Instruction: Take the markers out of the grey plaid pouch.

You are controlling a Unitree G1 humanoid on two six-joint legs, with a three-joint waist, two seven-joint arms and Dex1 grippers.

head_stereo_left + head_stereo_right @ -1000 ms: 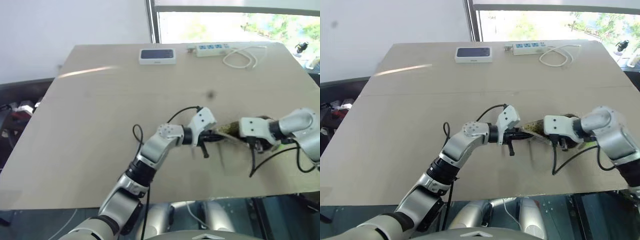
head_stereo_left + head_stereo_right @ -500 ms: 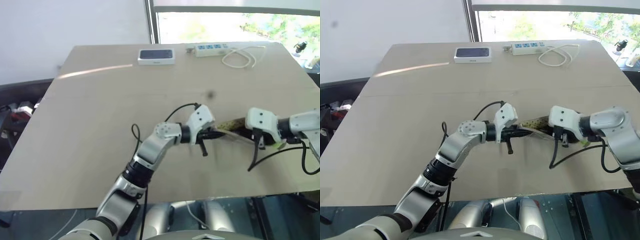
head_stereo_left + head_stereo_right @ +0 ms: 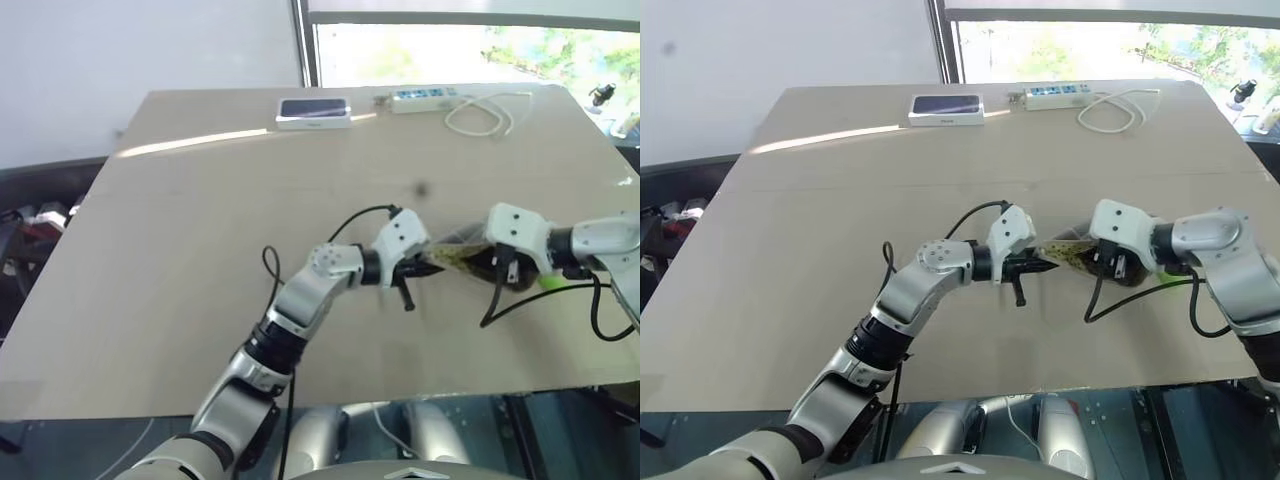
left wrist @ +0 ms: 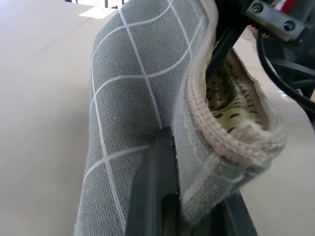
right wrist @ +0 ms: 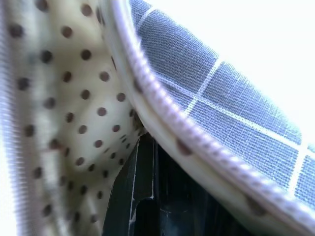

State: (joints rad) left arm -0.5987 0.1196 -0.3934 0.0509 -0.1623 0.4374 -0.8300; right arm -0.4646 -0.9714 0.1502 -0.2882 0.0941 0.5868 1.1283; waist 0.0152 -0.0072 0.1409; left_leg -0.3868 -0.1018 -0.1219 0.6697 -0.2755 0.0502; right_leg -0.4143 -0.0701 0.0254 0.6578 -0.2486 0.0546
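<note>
Soft grey plaid fabric with thin white grid lines makes up the flat pouch (image 4: 138,88), lined in tan cloth dotted with dark spots; it sits right of centre in the head views, held up between the two arms over the pale wooden table (image 3: 200,200). The left gripper (image 3: 415,270) is closed tight on one end of the pouch rim, one black finger (image 4: 157,187) pressed against the outer cloth just under the stitched edge. The right gripper (image 3: 1110,262) reaches into the open mouth from the other side, with a black finger (image 5: 140,191) inside against the dotted lining; its jaws stand narrowly parted, and whether they pinch anything I cannot tell.

A sliver of pale lime-green marker (image 3: 552,282) peeks out low beside the right arm, at the right of the frame; the red one I cannot make out.

The pouch looks light and limp: it folds and sags wherever it is not held, so the firm piped rim seems the best hold, as the left fingers have it. The markers are probably stiff, smooth and light, likely to slide; a pinch across the barrel near its exposed end should serve.
</note>
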